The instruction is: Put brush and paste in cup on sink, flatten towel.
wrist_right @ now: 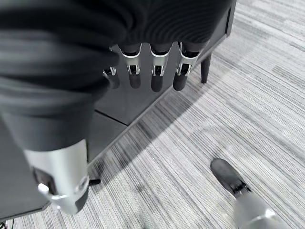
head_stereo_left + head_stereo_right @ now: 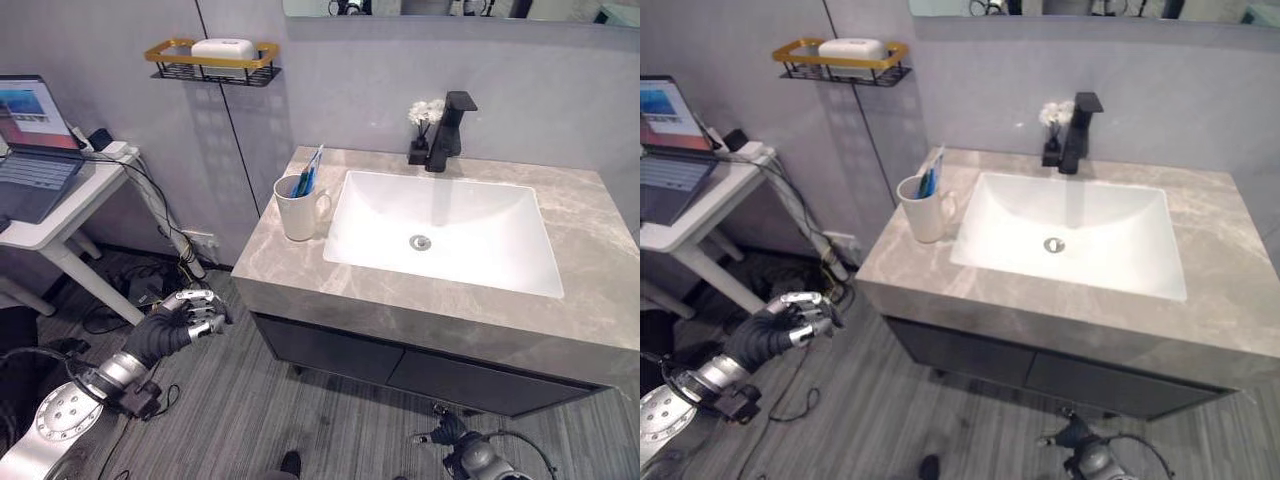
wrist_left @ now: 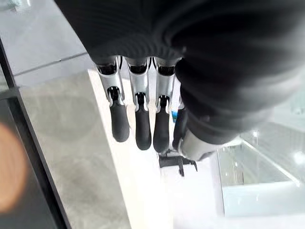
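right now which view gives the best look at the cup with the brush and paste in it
The left eye view: the white cup stands unblocked on the counter left of the sink basin, brush and paste sticking out. The right eye view shows the same, slightly further off. In the left wrist view, the left hand covers that area.

Grey walls, striped grey floor point(image 2: 260, 420) — a white side table point(image 2: 60, 215) holding a laptop point(image 2: 35, 140).

The right hand point(image 1: 143, 71) hangs with its silver, dark-tipped fingers point(image 1: 157, 76) loose and holding nothing. Past them is the dark flat cabinet front point(image 1: 124, 102), standing on a grey striped floor point(image 1: 224, 114).
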